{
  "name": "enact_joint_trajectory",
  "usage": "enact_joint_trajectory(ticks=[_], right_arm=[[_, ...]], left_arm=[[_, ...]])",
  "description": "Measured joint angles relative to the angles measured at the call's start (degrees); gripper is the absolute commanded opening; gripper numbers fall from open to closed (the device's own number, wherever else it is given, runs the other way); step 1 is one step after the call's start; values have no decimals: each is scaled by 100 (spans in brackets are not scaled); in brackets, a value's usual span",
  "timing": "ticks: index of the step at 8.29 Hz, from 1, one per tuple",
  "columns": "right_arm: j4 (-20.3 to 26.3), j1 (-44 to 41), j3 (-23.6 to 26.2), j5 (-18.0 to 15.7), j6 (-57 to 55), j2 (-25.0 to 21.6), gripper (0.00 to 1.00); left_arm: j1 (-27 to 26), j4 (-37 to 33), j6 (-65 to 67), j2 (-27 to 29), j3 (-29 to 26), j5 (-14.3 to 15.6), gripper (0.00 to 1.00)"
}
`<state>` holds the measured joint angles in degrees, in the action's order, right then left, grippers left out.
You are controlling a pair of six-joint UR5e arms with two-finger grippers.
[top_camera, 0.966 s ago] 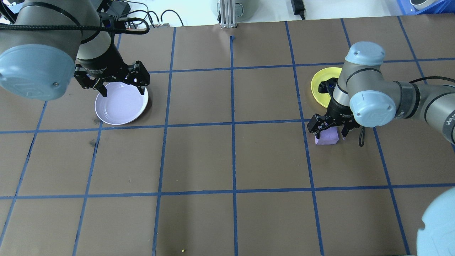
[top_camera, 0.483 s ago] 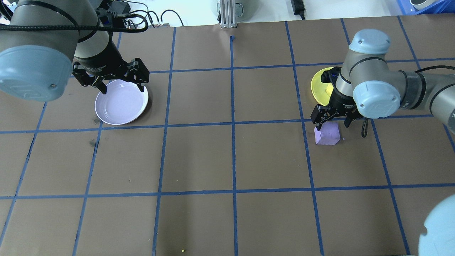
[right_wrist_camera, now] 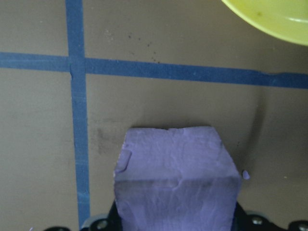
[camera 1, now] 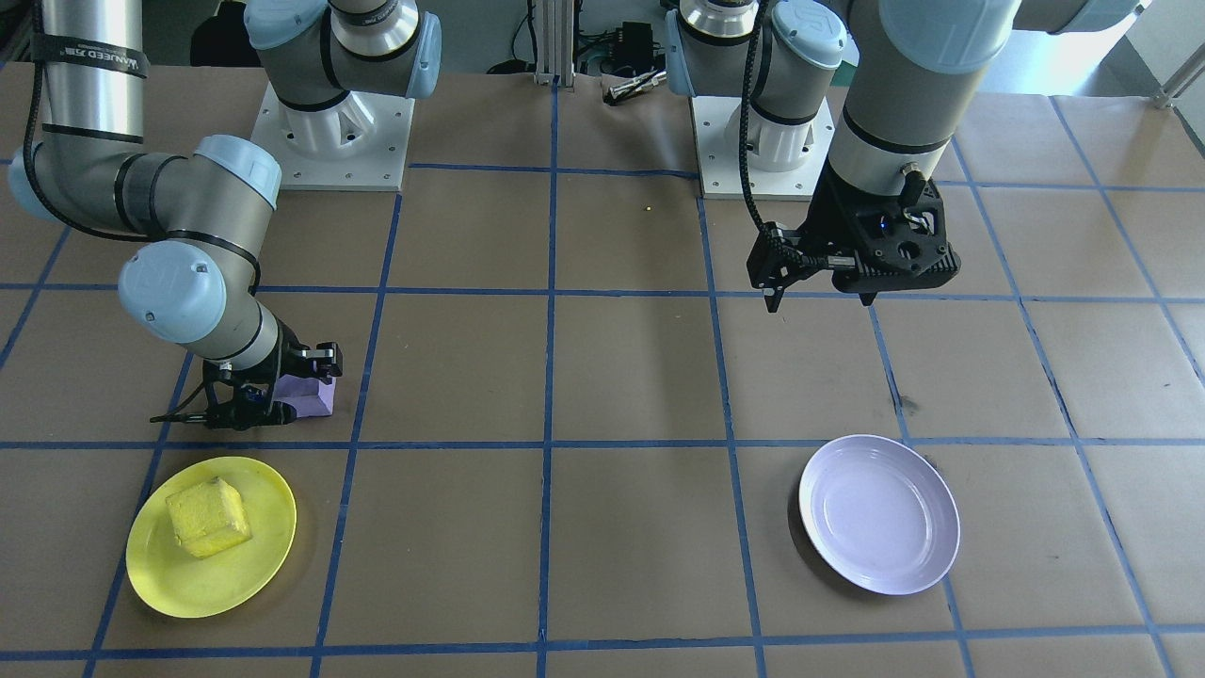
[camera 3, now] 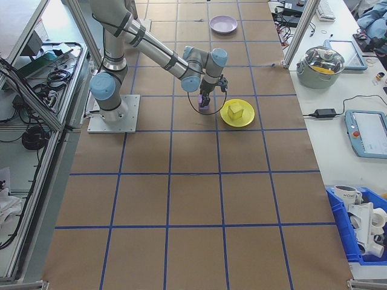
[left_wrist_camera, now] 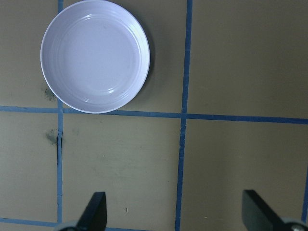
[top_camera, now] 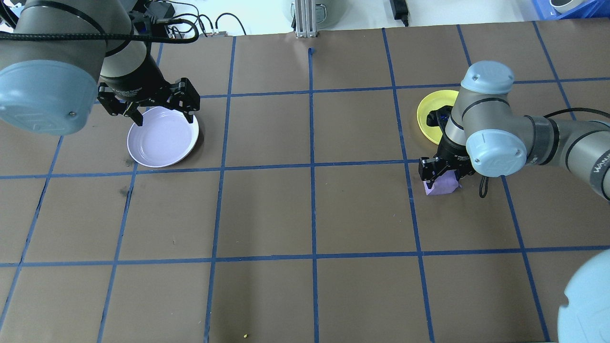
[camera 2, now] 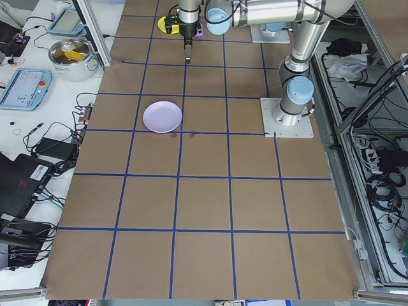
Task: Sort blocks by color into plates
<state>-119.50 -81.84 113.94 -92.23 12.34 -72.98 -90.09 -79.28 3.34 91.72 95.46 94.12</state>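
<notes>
Gripping the purple block (top_camera: 442,185), the right gripper (top_camera: 439,174) sits low over the brown paper table (top_camera: 305,214), its fingers closed against the block's two sides; the right wrist view shows the block (right_wrist_camera: 177,180) filling the space between them, its base at or just above the paper, which of the two cannot be told. The yellow plate (camera 1: 247,574) lies just beside this spot, one grid line of blue tape (top_camera: 312,164) away, and the right arm's elbow and wrist cover most of that plate in the overhead view. The yellow block (camera 1: 208,517) lies inside the yellow plate, toward its rim on the robot's side.

The left gripper (top_camera: 148,102) hangs above the table with its fingers spread wide and nothing between them; in the overhead view it overlaps the far rim of the lavender plate (top_camera: 163,142), while the front-facing view shows it raised on the robot's side of that plate (camera 1: 879,513). The lavender plate holds nothing.

Beyond the table's far edge stand an aluminium post (top_camera: 304,19), loose black cables (top_camera: 209,24), a lidded steel pot (camera 3: 325,65) and a tablet (camera 3: 370,133).

Counted: two blocks, one purple and one yellow; two plates, one yellow and one lavender; two arms, each with one gripper.
</notes>
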Motion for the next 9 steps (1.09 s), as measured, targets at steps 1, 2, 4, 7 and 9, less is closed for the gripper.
enact_joint_trajectory(ticks=[1, 2, 4, 7, 9], right_arm=[[-57, -14, -5, 49, -20, -43, 0], [-84, -102, -13, 156, -128, -159, 0], [-96, -785, -43, 621, -898, -475, 0], [-93, -2480, -477, 798, -1575, -430, 0], [-116, -3352, -1103, 819, -1893, 44, 83]], left_arm=[[0, -1, 0, 1, 0, -11, 100], [0, -12, 0, -1, -1, -23, 100], [0, -29, 0, -10, -1, -32, 100], [1, -15, -21, 0, 2, -34, 100], [13, 3, -56, 29, 7, -22, 100]])
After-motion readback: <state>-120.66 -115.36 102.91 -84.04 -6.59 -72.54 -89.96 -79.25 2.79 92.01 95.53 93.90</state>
